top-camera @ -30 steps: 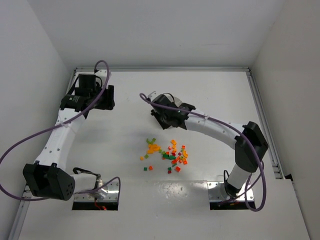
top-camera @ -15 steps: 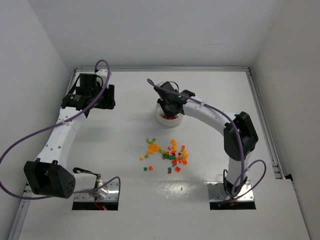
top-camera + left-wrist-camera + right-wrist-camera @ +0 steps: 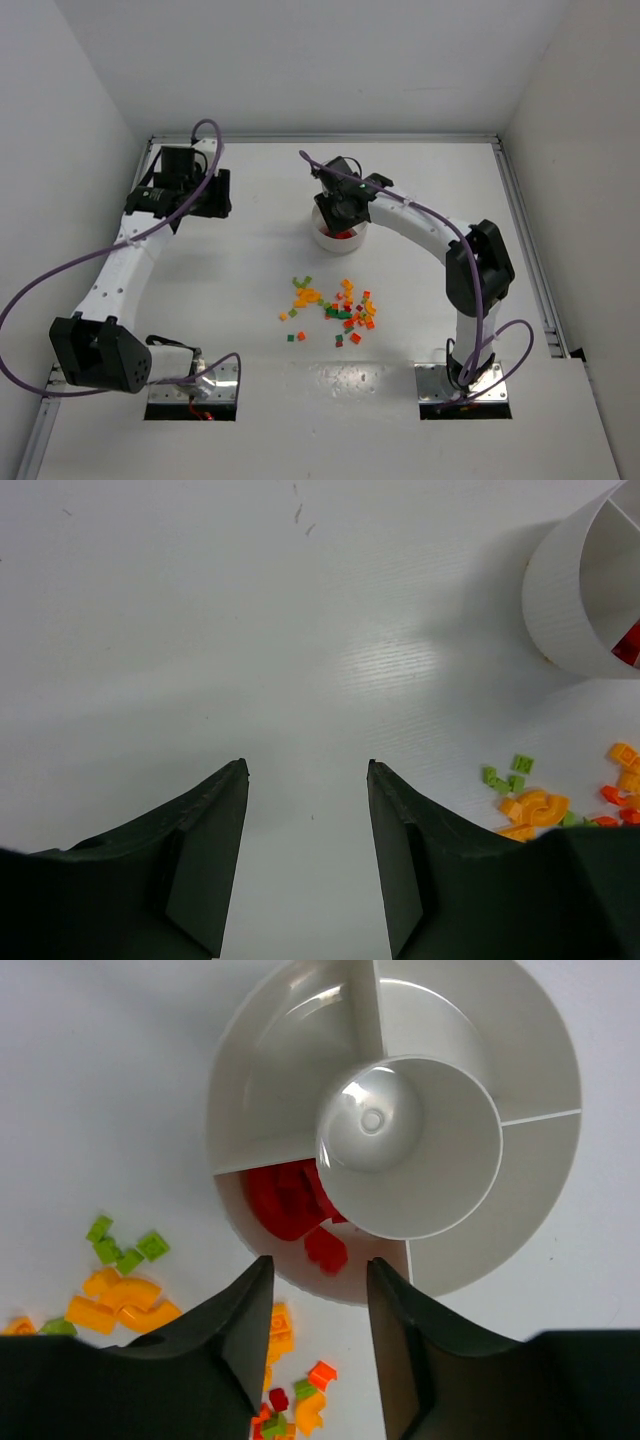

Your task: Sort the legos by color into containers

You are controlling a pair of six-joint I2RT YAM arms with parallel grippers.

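Observation:
The white dish [image 3: 520,1050] has wedge compartments round a central hub [image 3: 410,1145]. Its near-left wedge holds red legos [image 3: 285,1200], with one more red brick [image 3: 327,1248] just in front of them. My right gripper [image 3: 317,1262] hangs open over that wedge's rim, nothing between its fingers. In the top view it [image 3: 345,212] covers part of the dish [image 3: 322,238]. Loose red, orange, yellow and green legos [image 3: 335,308] lie scattered nearer the arms. My left gripper [image 3: 306,766] stands open and empty over bare table, far left of the dish [image 3: 575,590].
The left arm's wrist [image 3: 205,195] sits near the table's back left corner. Metal rails [image 3: 520,215] border the table's right and back edges. Green and orange bricks [image 3: 525,798] lie at the lower right of the left wrist view.
My right gripper has moved back over the dish and its jaws have opened. A red brick now lies in the wedge with the other red ones. The left arm has stayed put.

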